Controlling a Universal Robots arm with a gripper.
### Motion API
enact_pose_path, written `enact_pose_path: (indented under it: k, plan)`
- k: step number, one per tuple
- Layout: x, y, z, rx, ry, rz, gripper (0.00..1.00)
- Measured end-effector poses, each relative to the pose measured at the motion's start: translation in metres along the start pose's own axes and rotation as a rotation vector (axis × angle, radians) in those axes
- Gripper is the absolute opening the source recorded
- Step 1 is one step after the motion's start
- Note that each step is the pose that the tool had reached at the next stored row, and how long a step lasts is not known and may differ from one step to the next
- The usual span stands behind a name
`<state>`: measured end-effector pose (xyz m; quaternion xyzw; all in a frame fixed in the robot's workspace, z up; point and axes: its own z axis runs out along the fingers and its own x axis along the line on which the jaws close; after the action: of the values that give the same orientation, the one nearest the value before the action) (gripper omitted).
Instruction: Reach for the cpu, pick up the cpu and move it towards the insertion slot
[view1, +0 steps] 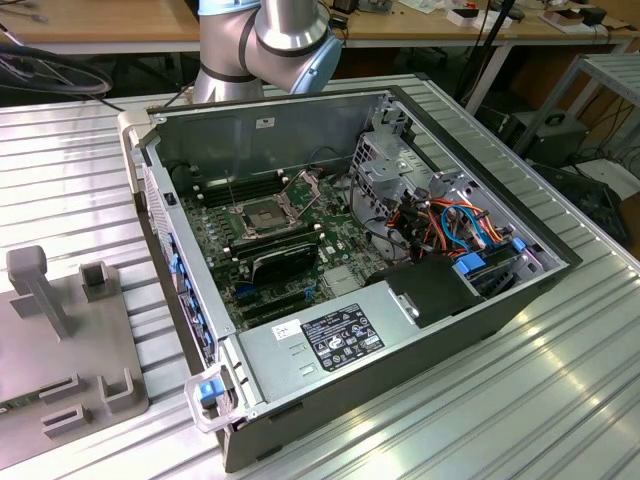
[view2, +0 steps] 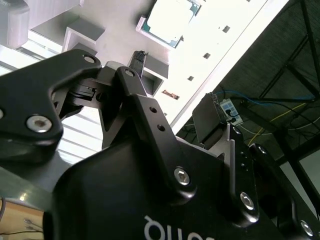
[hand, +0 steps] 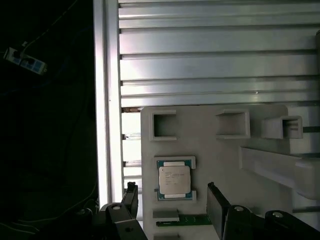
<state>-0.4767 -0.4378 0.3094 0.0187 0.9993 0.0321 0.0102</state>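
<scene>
hovering with the gripper (hand: 173, 202) spread open and empty, aimed at the cpu (hand: 174, 180) lying flat in its recess on the grey holder plate (hand: 225, 150) on the table (hand: 200, 65), untouched by either finger. judging the reach as partly done, with grasp, lift and carry all left. waiting in the exterior view, the insertion slot (view1: 262, 215) inside the open computer case (view1: 290, 125), away from the holder.

The ribbed aluminium table (view1: 560, 400) (long slotted profiles) bears a grey fixture plate (hand: 225, 150) right in front of the end effector (hand: 170, 185), and an open computer case (view1: 300, 345) beside that plate, farther from the end effector.
</scene>
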Motion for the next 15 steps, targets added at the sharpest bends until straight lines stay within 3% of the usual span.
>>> enact_pose_path:
  k: [15]
  plan:
    - [0.0001, -0.002, 0.0057, -0.0013, -0.0005, 0.0, 0.66]
